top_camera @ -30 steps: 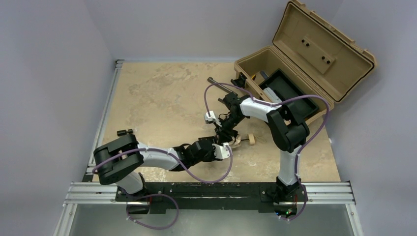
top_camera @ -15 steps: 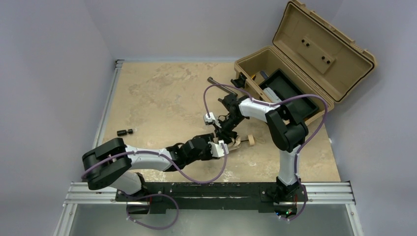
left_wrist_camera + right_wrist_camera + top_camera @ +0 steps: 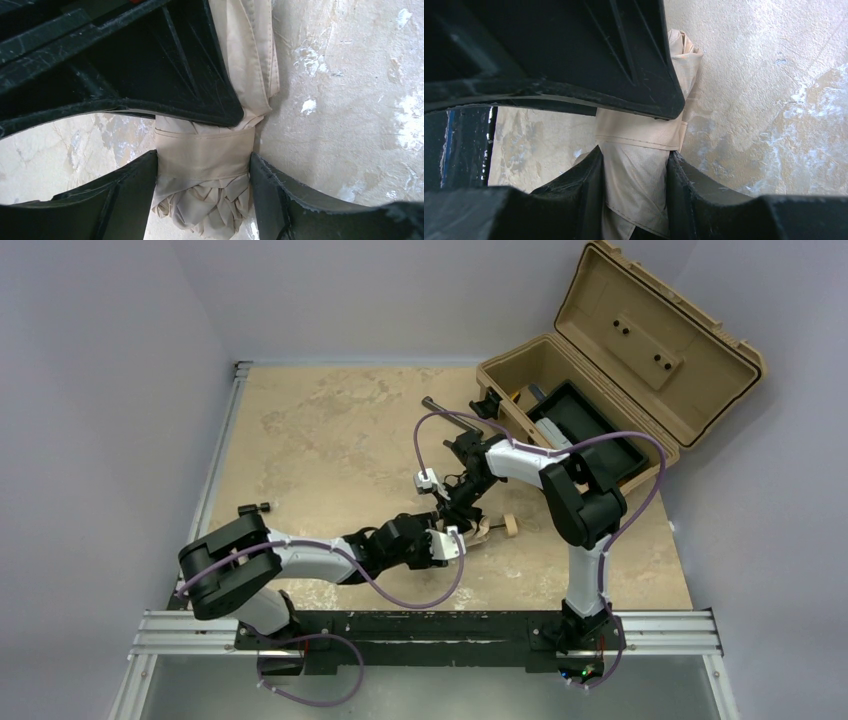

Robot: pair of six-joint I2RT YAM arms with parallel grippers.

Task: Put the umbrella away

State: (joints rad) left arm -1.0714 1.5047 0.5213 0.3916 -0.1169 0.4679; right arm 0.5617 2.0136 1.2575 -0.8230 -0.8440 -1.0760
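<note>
Mid-table (image 3: 320,430), folded umbrella (image 3: 205,150) lies banded, near open case (image 3: 655,345). Left claw (image 3: 202,170) part open around fabric bundle, right claw (image 3: 634,172) clamped on it. Folding judged done; lift and placement into case outstanding.

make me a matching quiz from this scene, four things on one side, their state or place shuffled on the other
1 umbrella
2 case
3 small black object
4 left gripper

a lid open
b part open around beige fabric
c near the left edge of the table
d bundled, band around it

Pairs: 1-d, 2-a, 3-c, 4-b
</note>
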